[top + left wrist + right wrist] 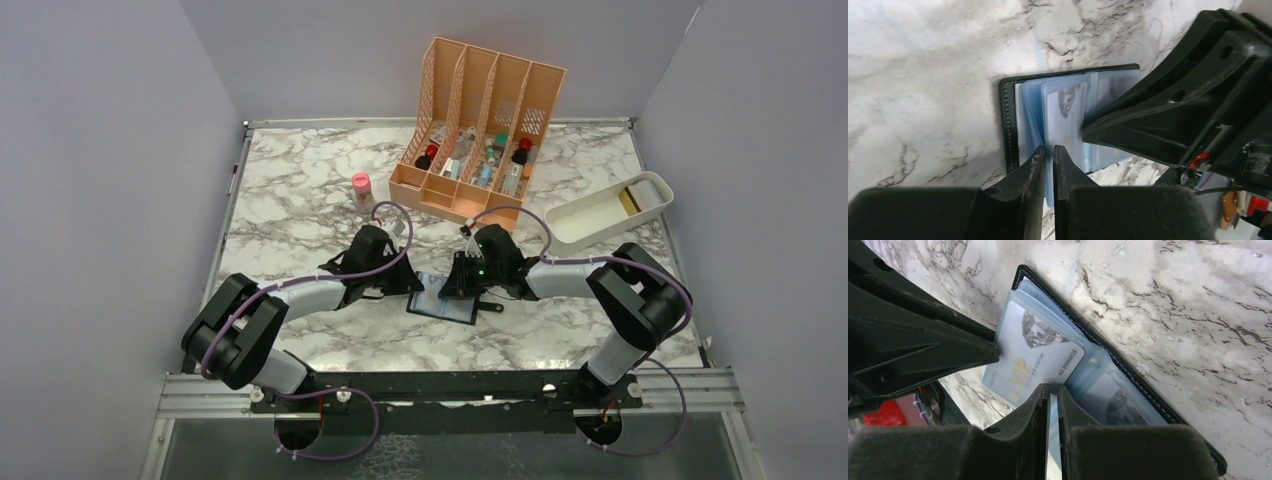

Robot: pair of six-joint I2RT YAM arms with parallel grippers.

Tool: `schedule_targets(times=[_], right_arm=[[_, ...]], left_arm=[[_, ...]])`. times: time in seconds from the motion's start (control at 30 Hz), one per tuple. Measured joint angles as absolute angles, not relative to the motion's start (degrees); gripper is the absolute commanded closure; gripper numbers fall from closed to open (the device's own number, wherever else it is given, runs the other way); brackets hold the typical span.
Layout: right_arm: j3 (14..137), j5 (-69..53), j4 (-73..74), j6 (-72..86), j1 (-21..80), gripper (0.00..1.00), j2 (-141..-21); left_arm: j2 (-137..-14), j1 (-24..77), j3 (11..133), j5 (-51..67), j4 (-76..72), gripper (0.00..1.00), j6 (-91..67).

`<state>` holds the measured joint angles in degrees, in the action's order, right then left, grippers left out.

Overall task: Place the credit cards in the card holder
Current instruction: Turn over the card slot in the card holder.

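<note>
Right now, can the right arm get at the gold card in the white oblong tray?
Probably yes, after letting go: the right claw is shut on a bluish sleeve of the flat black card holder. The white oblong tray lies on that arm's side, its gold card uncovered.

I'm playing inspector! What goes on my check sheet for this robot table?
Surface: marble table, no spills seen.
Job's things: black wallet lies open between the arms; VIP card sits in a bluish sleeve; gold card lies in the white tray.
Clutter: orange organiser holding small items; pink bottle.
Pincers: left pincer and right pincer each nearly closed on a thin sleeve.
Cables: purple cables loop over both arms; no snag seen.
Surroundings: plain grey walls; nothing else seen.
</note>
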<state>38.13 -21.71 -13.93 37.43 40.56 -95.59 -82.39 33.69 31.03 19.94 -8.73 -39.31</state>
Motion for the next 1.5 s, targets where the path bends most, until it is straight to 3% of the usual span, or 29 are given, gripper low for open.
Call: schedule_targets(times=[0.2,0.6,0.8,1.17,1.5], right_arm=[[38.1,-21.8,-14.2,37.4,40.6,0.83,-95.6],[38.3,-19.6,-12.6,36.1,40.6,0.69,-93.7],[38.1,-15.6,-10.8,35.0,40.6,0.62,-90.2],[37.1,-9.9,-7.9,33.1,40.6,0.59,-85.1],[36.1,-9.6,-6.0,35.4,40.6,0.50,-76.6]], left_arm=[[-82.4,33.9,31.0,23.4,-12.3,0.85,-41.4],[-80.2,35.5,31.0,25.2,-14.2,0.81,-43.5],[-79.8,36.4,31.0,26.0,-14.3,0.79,-43.8],[-79.8,37.8,32.1,26.4,-14.0,0.75,-43.7],[-80.0,38.9,32.7,26.3,-14.0,0.75,-43.7]])
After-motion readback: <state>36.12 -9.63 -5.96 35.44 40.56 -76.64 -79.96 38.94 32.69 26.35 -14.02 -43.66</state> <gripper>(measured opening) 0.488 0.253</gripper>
